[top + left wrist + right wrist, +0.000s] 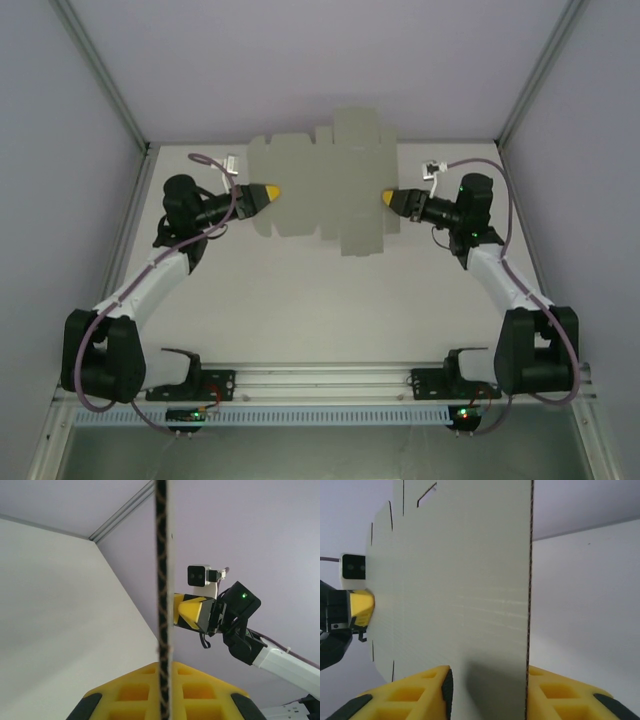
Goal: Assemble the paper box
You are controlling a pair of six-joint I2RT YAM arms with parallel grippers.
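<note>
White tabletop; paper box sheet held level toward 12 o'clock. At its 9 o'clock edge left gripper pinches it; right gripper straddles 3 o'clock edge, grip unclear.

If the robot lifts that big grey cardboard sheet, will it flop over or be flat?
It should hold fairly flat: the paper box shows a wavy corrugated edge, and it looks straight edge-on in the left wrist view. It is probably light, since the left gripper pinches just one side of it. The cut flaps may wobble or bend at their slits.
</note>
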